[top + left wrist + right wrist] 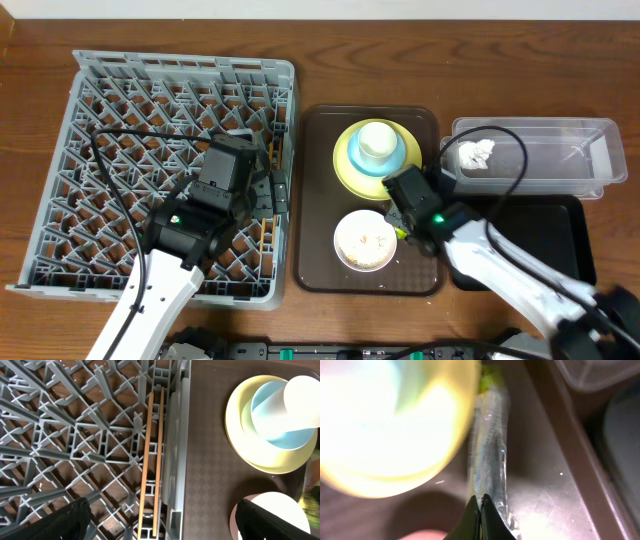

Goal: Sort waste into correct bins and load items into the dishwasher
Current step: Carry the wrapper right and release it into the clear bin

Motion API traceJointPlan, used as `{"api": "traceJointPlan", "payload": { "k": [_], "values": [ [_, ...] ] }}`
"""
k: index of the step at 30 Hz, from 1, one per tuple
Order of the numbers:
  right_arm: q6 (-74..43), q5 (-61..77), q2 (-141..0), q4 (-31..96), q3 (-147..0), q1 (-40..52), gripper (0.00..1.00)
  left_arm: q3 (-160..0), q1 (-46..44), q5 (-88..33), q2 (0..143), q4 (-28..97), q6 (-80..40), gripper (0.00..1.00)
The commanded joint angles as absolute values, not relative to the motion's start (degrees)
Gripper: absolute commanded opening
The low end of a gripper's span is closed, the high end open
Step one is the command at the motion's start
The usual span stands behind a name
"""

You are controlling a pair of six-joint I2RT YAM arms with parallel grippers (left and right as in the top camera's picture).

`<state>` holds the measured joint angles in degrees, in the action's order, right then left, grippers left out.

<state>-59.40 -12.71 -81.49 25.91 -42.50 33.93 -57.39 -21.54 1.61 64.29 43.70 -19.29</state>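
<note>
The grey dish rack [120, 110] holds two wooden chopsticks [152, 455] along its right wall. My left gripper [160, 522] is open and empty above them, and it also shows in the overhead view [258, 185]. On the brown serving tray [315, 200], a pale cup [377, 140] stands in a light blue bowl [405, 155] on the yellow-green plate [345, 165]. A white bowl [365, 241] holds rice-like scraps. My right gripper [481, 502] is shut on the shiny snack wrapper [490, 460] beside the plate, low over the tray [402, 218].
A clear tub [560, 150] at the back right holds a crumpled white napkin [478, 154]. A shallow black tray [560, 235] lies in front of it, under my right arm. Cables run over the rack and the tub.
</note>
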Motion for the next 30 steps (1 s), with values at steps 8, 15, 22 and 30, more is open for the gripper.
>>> {"api": "traceJointPlan", "payload": {
  "k": [8,15,22,30],
  "values": [
    [-50.68,-10.22,-56.51,31.73,-42.37,24.93,0.01,-58.26,-21.61,1.5,64.34,43.94,-19.2,0.93],
    [-47.42,-11.6,-53.1,29.98,-42.35,9.19,0.01,-58.26,-21.61,1.5,64.34,43.94,-19.2,0.93],
    [-45.93,-9.91,-61.6,21.15,-42.35,-4.25,0.02,-58.26,-21.61,1.5,64.34,43.94,-19.2,0.93],
    [-39.97,-2.04,-69.97,13.63,-42.35,-8.91,0.74,-58.26,-21.61,1.5,64.34,43.94,-19.18,0.93]
  ]
}}
